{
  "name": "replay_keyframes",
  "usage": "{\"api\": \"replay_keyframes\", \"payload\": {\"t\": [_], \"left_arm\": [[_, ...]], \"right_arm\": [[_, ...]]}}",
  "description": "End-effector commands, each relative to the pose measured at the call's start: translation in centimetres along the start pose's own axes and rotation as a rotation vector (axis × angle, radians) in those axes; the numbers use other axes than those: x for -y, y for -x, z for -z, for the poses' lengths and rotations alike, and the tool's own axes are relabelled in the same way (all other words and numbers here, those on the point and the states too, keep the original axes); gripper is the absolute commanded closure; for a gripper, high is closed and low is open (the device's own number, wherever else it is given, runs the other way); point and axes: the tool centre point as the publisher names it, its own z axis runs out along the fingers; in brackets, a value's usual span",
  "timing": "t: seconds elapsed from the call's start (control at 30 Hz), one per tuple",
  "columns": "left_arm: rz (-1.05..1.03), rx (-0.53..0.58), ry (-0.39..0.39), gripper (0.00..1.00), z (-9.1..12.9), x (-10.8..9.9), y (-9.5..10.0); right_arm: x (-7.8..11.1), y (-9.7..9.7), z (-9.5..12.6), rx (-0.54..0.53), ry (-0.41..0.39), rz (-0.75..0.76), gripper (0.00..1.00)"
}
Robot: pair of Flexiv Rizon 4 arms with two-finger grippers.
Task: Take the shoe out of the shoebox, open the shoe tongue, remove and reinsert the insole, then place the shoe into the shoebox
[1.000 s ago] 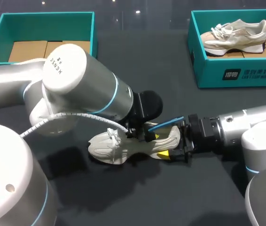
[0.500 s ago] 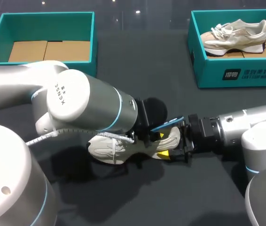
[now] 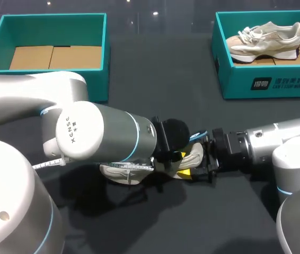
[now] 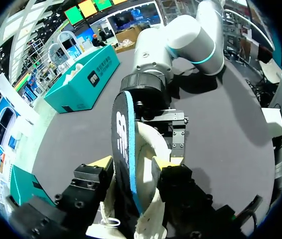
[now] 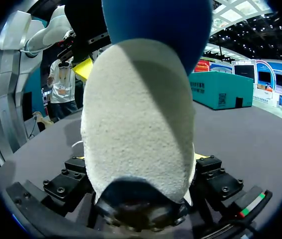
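So, the shoe [image 5: 136,114] is clamped at its heel by the right tool [image 5: 140,164], the insole [image 4: 122,149] pinched by the left tool [image 4: 136,164].

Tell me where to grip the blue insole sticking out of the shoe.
I'd pinch the insole on its exposed upper end, across its two flat faces, coming from above the shoe: it stands on edge, and the right gripper occupies the heel.
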Motion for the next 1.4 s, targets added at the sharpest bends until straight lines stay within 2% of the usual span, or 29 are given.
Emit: {"api": "replay_keyframes", "payload": {"t": [0.03,0.17,0.23,0.3,0.33,0.37,0.57,0.7,1.1,1.2,1.4], "left_arm": [[0.008,0.004,-0.002,0.52,-1.2,0.0,0.1],[0.022,0.009,-0.004,0.53,-1.7,-0.1,0.5],[0.028,0.009,-0.005,0.58,-1.9,-0.2,0.6],[0.033,0.009,-0.007,0.73,-2.0,-0.3,0.7],[0.038,0.011,-0.008,0.95,-2.0,-0.4,0.8],[0.042,0.01,-0.008,1.0,-2.0,-0.4,0.8],[0.064,-0.002,-0.013,1.0,-1.4,-0.2,1.4],[0.08,-0.044,-0.01,1.0,-0.6,1.0,2.0],[0.066,-0.26,0.042,1.0,2.7,8.1,3.1],[0.071,-0.285,0.068,1.0,3.1,9.5,3.2],[0.086,-0.446,0.088,1.0,4.4,11.7,4.3]], "right_arm": [[0.3,-0.2,-0.2,0.001,-0.003,0.0,1.0],[0.3,-0.2,-0.2,0.001,-0.003,0.0,1.0],[0.3,-0.2,-0.2,0.001,-0.003,0.0,1.0],[0.3,-0.2,-0.2,0.001,-0.003,0.0,1.0],[0.3,-0.2,-0.2,0.001,-0.003,0.0,1.0],[0.3,-0.2,-0.2,0.001,-0.003,0.0,1.0],[0.3,-0.2,-0.2,0.001,-0.003,0.0,1.0],[0.3,-0.2,-0.2,0.001,-0.003,0.0,1.0],[0.3,-0.2,-0.2,0.001,-0.003,0.0,1.0],[0.3,-0.2,-0.2,0.001,-0.003,0.0,1.0],[0.3,-0.2,-0.2,0.001,-0.003,0.0,1.0]]}}
